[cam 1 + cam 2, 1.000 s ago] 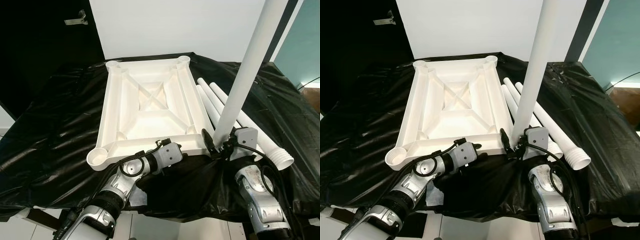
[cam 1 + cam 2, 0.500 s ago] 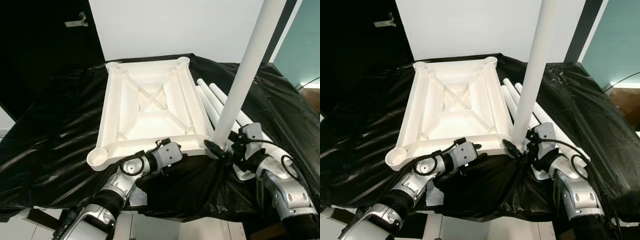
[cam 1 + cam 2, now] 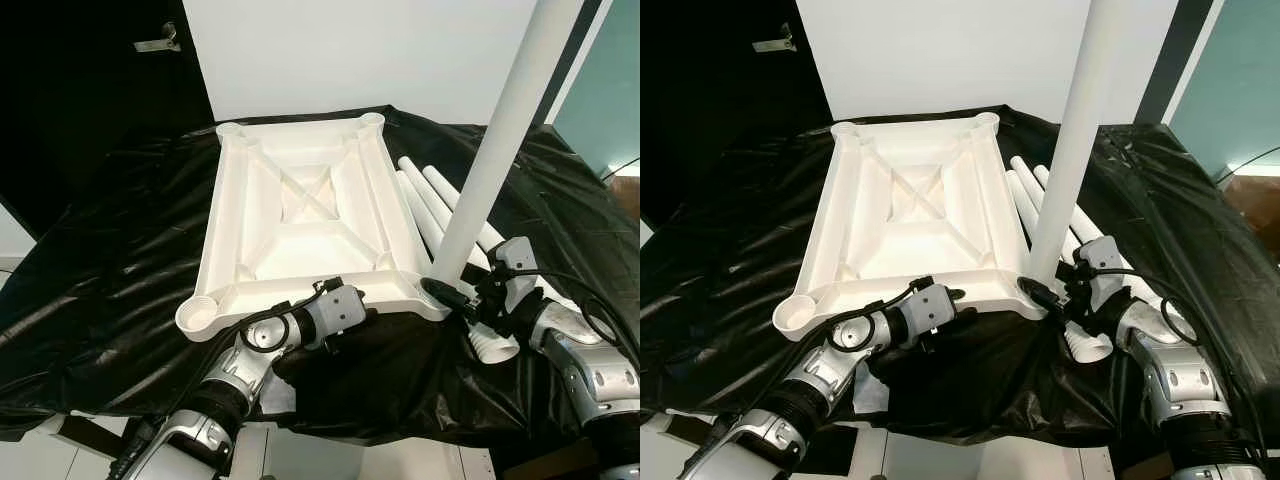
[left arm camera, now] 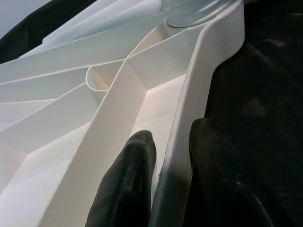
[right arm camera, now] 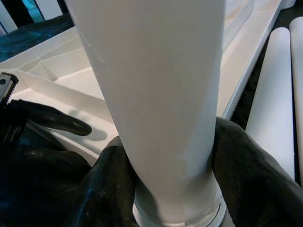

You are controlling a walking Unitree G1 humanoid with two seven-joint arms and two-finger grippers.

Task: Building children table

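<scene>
The right gripper (image 3: 462,296) clasps the upright leg (image 3: 490,165) in the tabletop's (image 3: 300,215) near right corner socket (seating step), the left gripper (image 4: 170,156) pinching the near rim; twisting home seems next.

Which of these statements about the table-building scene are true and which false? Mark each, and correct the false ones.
1. The white tabletop lies underside up on the black sheet. True.
2. The right gripper holds a leg lying flat. False: the leg stands upright in a near corner socket.
3. The left gripper pinches the tabletop's near rim. True.
4. Spare legs lie to the left of the tabletop. False: they lie on its right.
5. All four sockets hold legs. False: the near left socket is empty.
</scene>
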